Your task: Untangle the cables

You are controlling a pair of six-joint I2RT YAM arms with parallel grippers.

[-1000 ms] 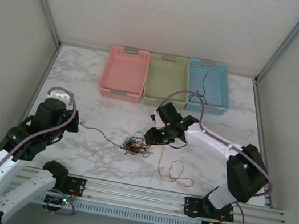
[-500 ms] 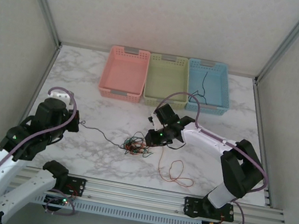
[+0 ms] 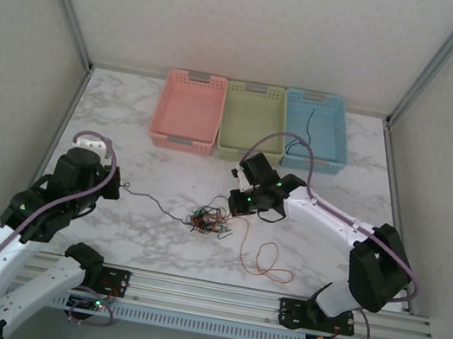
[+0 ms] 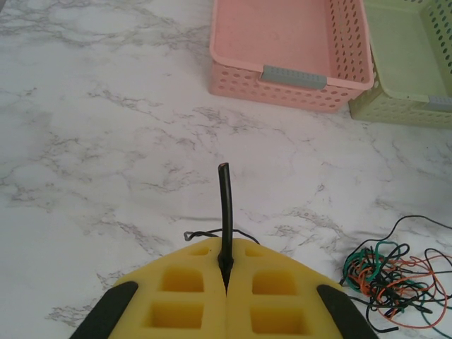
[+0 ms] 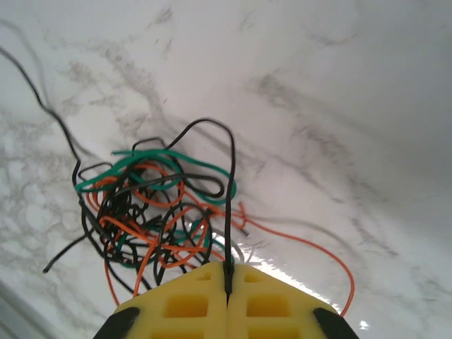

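Our right gripper [image 5: 227, 274] is clamped on a black strand [image 5: 230, 205] looping up from the clump of cables [image 5: 152, 212]. Our left gripper [image 4: 226, 274] pinches a black cable end [image 4: 225, 205]. We judge that the next move is to draw them slowly apart. The blue basket [image 3: 340, 137] holds one black wire [image 3: 309, 124]. We see nothing in the pink basket [image 3: 189, 110] or the green basket [image 3: 252, 121].

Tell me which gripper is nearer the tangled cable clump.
Right. The right gripper pinches a black strand at the clump; the left gripper holds a black cable farther left.
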